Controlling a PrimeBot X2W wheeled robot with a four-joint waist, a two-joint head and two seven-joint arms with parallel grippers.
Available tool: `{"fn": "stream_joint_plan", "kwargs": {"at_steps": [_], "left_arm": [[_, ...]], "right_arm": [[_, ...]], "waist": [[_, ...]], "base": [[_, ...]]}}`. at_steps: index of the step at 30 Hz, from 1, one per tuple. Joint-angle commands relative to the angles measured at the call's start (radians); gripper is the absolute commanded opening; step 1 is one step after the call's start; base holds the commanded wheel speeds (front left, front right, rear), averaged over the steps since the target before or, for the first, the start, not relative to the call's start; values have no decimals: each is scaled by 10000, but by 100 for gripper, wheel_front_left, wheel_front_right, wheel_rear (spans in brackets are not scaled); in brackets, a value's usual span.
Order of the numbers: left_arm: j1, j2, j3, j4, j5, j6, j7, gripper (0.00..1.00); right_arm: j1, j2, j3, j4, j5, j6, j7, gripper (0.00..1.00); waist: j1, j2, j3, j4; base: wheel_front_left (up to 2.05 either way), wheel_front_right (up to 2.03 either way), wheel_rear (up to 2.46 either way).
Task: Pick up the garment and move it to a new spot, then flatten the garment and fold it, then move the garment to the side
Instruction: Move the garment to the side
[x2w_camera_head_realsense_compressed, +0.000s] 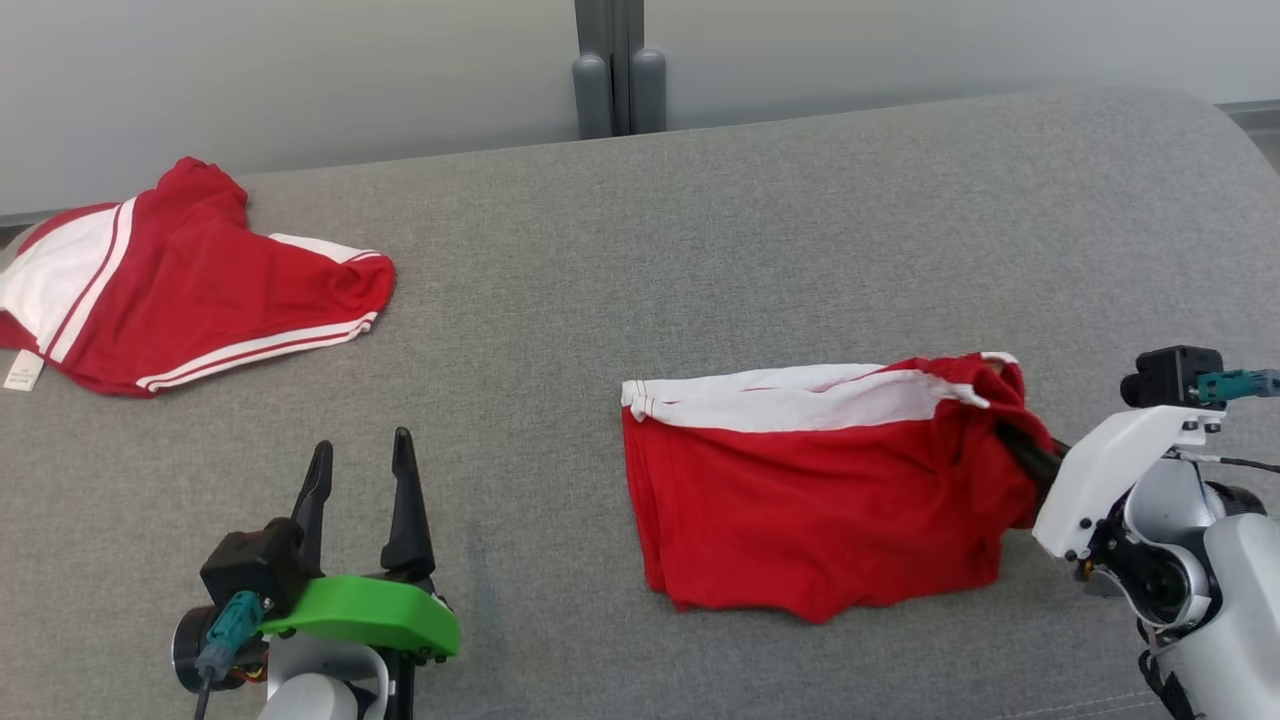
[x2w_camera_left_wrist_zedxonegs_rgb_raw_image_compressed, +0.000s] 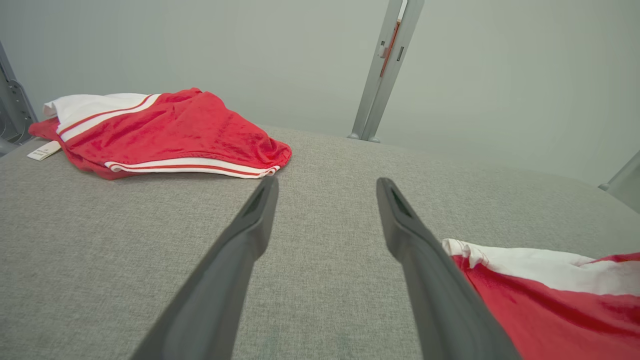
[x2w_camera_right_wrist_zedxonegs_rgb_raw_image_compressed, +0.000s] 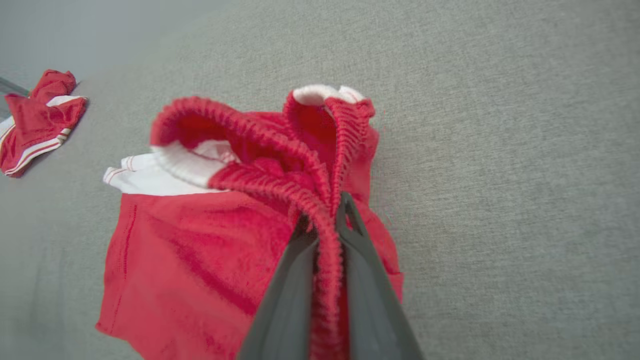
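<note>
Head view: the folded garment (x2w_camera_head_realsense_compressed: 820, 500) lies lower right of centre on the grey cushion (x2w_camera_head_realsense_compressed: 700, 230). The right gripper (x2w_camera_head_realsense_compressed: 1022, 448) is clamped on its right edge, fingers half buried in cloth. The left gripper (x2w_camera_head_realsense_compressed: 362, 440) sits lower left, jaws spread, holding nothing, well apart from the garment. A second red cloth (x2w_camera_head_realsense_compressed: 200, 290) lies upper left. Left wrist view: open fingers over bare cushion, garment corner at lower right. Right wrist view: jaws pinched on the bunched red side edge with its overlocked seams only. Risk: a one-point grip on the side edge may pull the fold open or drag layers when moved, and the thin pinch may slip.
</note>
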Motion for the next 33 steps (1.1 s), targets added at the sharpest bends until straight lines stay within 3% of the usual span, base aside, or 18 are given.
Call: {"fn": "stream_joint_plan", "kwargs": {"at_steps": [1, 7, 11, 19, 27, 28, 29, 30, 33], "left_arm": [[-28, 18, 3, 17, 2, -31, -49, 100], [-7, -26, -136, 69, -25, -68, 10, 100], [-33, -55, -201, 88, -50, -75, 21, 100], [-147, -139, -304, 161, -90, -134, 30, 100], [-224, -204, -316, 235, -85, -158, 2, 100], [-233, -212, -317, 240, -81, -159, -3, 100], [-244, -220, -310, 246, -80, -162, -5, 100], [-251, -224, -304, 253, -79, -163, -5, 100], [-246, -240, -261, 274, -79, -134, -15, 100]], "right_arm": [[187, 100, 95, -375, 186, -11, 130, 0], [462, 723, 698, -1462, 566, -8, 394, 0], [271, 1240, 1111, -1513, 470, -6, 202, 0], [-363, 2070, 1624, -351, -91, -5, -665, 0], [-1071, 2314, 2018, 1230, -506, -6, -1581, 0], [-1123, 2323, 2105, 1362, -518, -5, -1646, 14], [-1175, 2335, 2226, 1490, -500, -5, -1713, 44], [-1210, 2341, 2339, 1542, -484, -6, -1778, 98], [-1200, 2342, 2794, 1543, -374, -6, -1978, 100]], "waist": [[0, 0, -50, 27], [0, 0, -169, 187], [0, 0, -199, 350], [0, 0, -153, 786], [0, 0, -40, 1054], [0, 0, -31, 1069], [0, 0, -23, 1079], [0, 0, -14, 1081], [0, 0, 5, 1044]], "base": [[0, 0, 0], [0, 0, 0], [0, 0, 0], [0, 0, 0], [0, 0, 0], [0, 0, 0], [0, 0, 0], [0, 0, 0], [0, 0, 0]]}}
